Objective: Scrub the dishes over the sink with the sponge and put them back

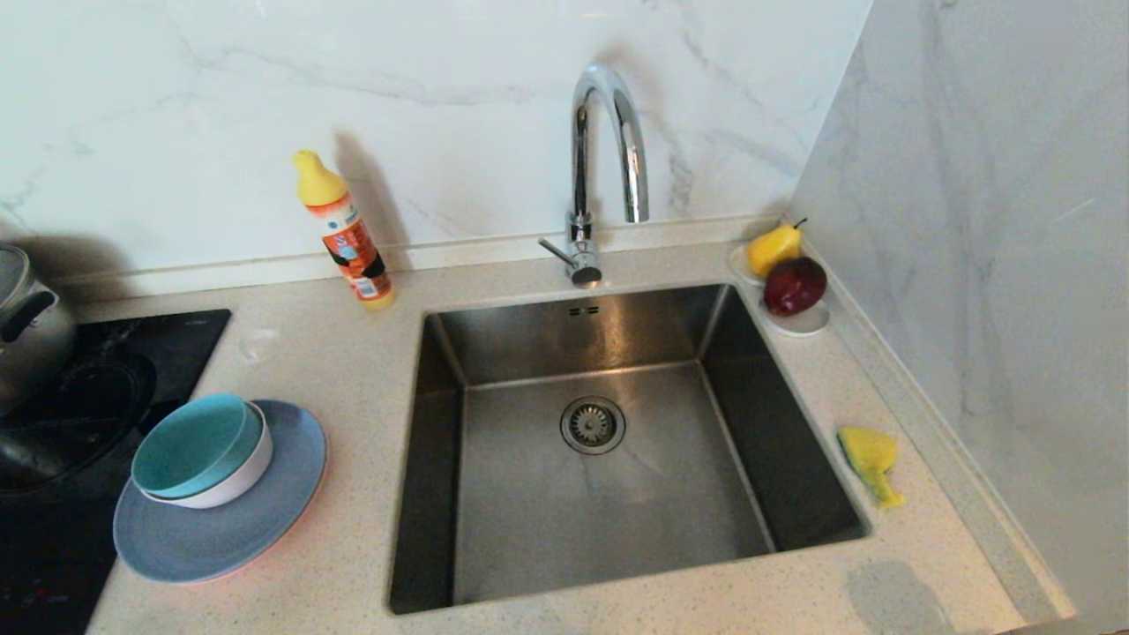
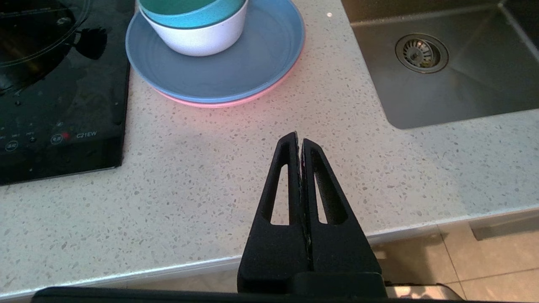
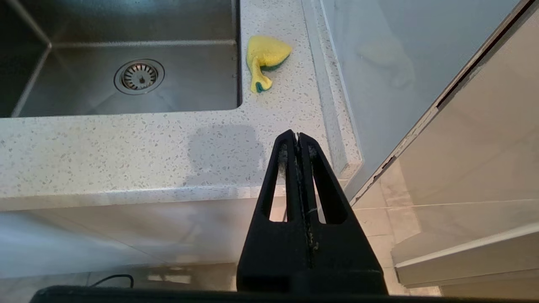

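The dishes stand stacked left of the sink (image 1: pixel 609 494): a teal bowl (image 1: pixel 196 444) nested in a pale bowl (image 1: pixel 238 481), on a grey-blue plate (image 1: pixel 220 529) with a salmon-pink plate's rim (image 2: pixel 219 102) showing beneath. The bent yellow sponge (image 1: pixel 871 459) with its green side lies on the counter right of the sink. My left gripper (image 2: pixel 299 139) is shut and empty above the counter's front edge, short of the dishes (image 2: pixel 214 63). Near the counter's front right corner my right gripper (image 3: pixel 297 135) is shut and empty, short of the sponge (image 3: pixel 265 57). Neither gripper shows in the head view.
A chrome tap (image 1: pixel 604 168) rises behind the sink. An orange bottle (image 1: pixel 346 231) with a yellow cap stands at the back left. A black hob (image 1: pixel 106 370) with a steel pot (image 1: pixel 26 322) is at far left. A white dish (image 1: pixel 798 319) with fruit sits at back right, against the marble side wall (image 1: pixel 988 265).
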Robot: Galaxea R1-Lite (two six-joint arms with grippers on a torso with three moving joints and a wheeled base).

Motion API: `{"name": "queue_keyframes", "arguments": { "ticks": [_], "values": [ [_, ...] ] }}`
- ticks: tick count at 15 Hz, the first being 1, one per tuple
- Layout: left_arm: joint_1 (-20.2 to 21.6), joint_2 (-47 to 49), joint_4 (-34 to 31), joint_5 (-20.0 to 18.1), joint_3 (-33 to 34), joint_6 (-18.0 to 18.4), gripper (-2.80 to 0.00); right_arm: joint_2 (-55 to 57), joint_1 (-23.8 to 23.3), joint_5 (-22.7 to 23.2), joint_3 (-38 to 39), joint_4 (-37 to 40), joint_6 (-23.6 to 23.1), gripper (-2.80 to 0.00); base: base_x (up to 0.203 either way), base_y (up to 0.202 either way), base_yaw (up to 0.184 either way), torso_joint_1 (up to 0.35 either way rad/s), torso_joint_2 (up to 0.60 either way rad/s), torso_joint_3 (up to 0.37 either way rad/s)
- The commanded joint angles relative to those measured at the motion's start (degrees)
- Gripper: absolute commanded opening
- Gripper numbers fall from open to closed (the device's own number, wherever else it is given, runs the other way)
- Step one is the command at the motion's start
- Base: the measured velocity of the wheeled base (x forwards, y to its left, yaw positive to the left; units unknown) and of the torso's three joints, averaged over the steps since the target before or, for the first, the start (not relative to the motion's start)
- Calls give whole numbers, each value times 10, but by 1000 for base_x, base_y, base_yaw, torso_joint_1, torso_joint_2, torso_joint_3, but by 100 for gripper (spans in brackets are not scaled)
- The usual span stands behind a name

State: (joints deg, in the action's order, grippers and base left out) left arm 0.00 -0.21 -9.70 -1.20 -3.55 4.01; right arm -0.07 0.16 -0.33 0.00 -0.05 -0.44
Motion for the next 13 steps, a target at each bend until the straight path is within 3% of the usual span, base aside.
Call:
{"name": "queue_keyframes", "arguments": {
  "ticks": [1, 13],
  "values": [
    [0, 2, -4, 1, 0, -7, -280, -1, 0, 1, 0, 0, 4, -280, 0, 0, 0, 0, 0, 0],
    [0, 2, -4, 1, 0, -16, -280, 1, 0, 1, -1, -1, 13, -280, 0, 0, 0, 0, 0, 0]
  ]
}}
